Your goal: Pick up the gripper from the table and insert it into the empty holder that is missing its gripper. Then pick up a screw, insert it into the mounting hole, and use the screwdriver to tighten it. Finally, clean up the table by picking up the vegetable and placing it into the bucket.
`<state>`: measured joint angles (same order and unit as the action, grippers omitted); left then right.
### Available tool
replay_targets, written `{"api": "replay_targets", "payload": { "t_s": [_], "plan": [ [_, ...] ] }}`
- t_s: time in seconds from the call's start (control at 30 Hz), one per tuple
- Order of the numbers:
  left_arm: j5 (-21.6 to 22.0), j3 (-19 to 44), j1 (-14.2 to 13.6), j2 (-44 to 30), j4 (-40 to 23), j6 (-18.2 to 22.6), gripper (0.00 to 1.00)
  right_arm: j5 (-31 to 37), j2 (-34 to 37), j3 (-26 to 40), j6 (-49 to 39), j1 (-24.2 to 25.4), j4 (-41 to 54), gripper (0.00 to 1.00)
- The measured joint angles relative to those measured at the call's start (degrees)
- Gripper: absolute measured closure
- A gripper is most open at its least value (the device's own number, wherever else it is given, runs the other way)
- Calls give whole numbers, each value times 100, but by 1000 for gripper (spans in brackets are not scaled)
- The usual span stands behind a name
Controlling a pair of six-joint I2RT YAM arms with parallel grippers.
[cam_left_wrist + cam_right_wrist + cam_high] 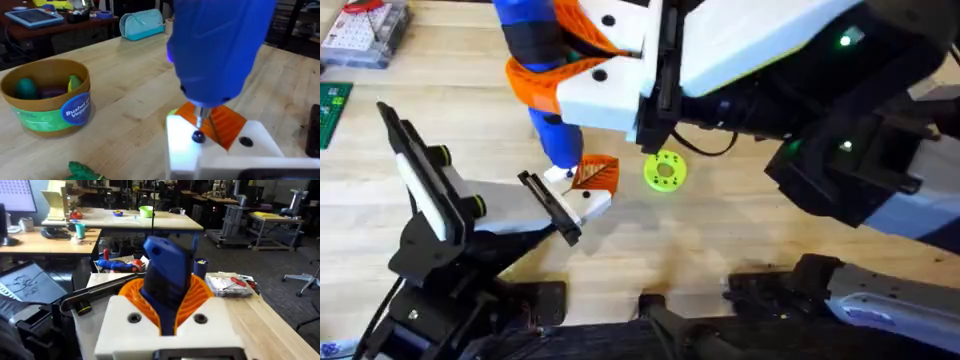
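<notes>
On the one white holder (187, 145), one screwdriver (220, 50) (clamped by the right gripper (167, 312)) stands on one screw (198, 136); left claw's grip unclear

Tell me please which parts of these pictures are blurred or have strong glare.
Overhead: the right gripper and its arm, close under the camera, look large and soft. Left wrist: the screwdriver is blurred, and the holder is washed out by glare. Right wrist: the screwdriver is soft, the room behind clearer.
</notes>
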<state>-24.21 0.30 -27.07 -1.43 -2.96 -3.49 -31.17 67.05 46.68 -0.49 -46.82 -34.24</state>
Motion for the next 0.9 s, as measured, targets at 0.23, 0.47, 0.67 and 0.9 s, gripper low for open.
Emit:
{"api": "replay_targets", "payload": {
  "t_s": [0.23, 0.47, 0.67, 0.9],
  "plan": [
    [0, 0, 0, 0, 0, 0, 990, 2, 0, 0, -2, 2, 40, 908],
    [0, 0, 0, -2, -2, 0, 990, 1, 0, 0, 0, 2, 131, 908],
    [0, 0, 0, -1, 0, 0, 990, 0, 0, 0, 0, 2, 130, 909],
    [0, 0, 0, 0, -1, 0, 990, 2, 26, 0, -2, -21, 82, 909]
  ]
}}
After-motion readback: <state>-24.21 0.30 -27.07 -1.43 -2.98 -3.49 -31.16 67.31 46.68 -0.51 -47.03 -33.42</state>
